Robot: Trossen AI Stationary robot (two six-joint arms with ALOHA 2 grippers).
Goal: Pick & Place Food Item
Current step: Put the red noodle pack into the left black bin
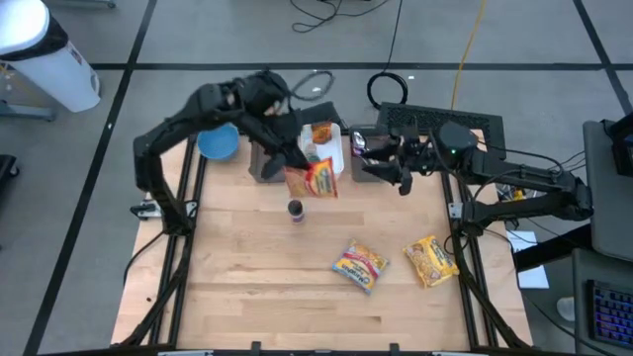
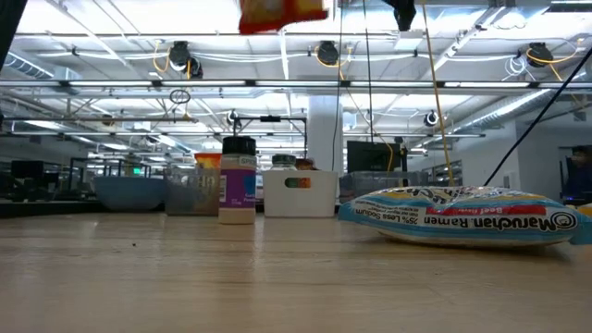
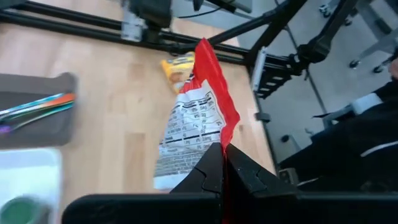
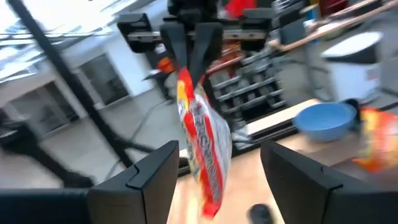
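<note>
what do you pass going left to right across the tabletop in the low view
blue bowl → clear holder → spice jar → white bin → Maruchan ramen packet. The red snack bag hangs above the jar, held in the left tool.

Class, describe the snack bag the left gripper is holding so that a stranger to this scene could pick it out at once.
Start at the white bin at the table's far edge. Just in front of it, the left gripper is shut on a red snack bag hanging above a small spice jar. Unlike the two yellow ramen packs lying flat nearer the front, this bag is red and off the table.
</note>
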